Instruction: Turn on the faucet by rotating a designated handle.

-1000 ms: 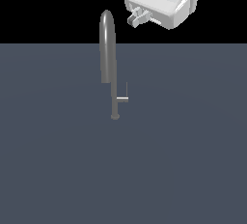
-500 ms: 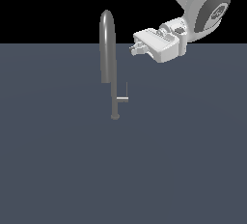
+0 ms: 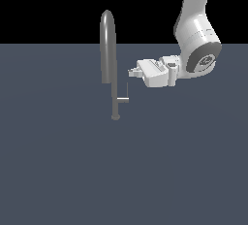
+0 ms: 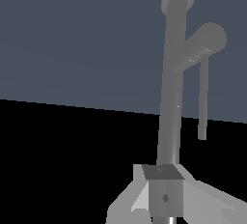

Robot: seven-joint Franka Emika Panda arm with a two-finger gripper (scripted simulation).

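Observation:
The faucet (image 3: 109,49) is a tall grey gooseneck tap on a thin post with a small round base (image 3: 115,117). The handle (image 3: 124,99) is a tiny pale L-shaped lever low on the post, with a short stub and a thin upright rod (image 3: 127,89). My gripper (image 3: 131,72) lies horizontal, pointing at the post from the exterior view's right. It is slightly above the rod's tip and apart from it. Its fingers look closed together and empty. The wrist view shows the gripper (image 4: 164,189), the faucet post (image 4: 172,88), the handle stub (image 4: 206,40) and the rod (image 4: 203,97).
The faucet stands on a plain dark blue-grey surface (image 3: 58,161). My white arm (image 3: 197,49) comes down from the upper part of the exterior view's right.
My gripper has come down and toward the exterior view's left, from high above the surface to just beside the faucet post above the handle. The faucet and handle have not moved.

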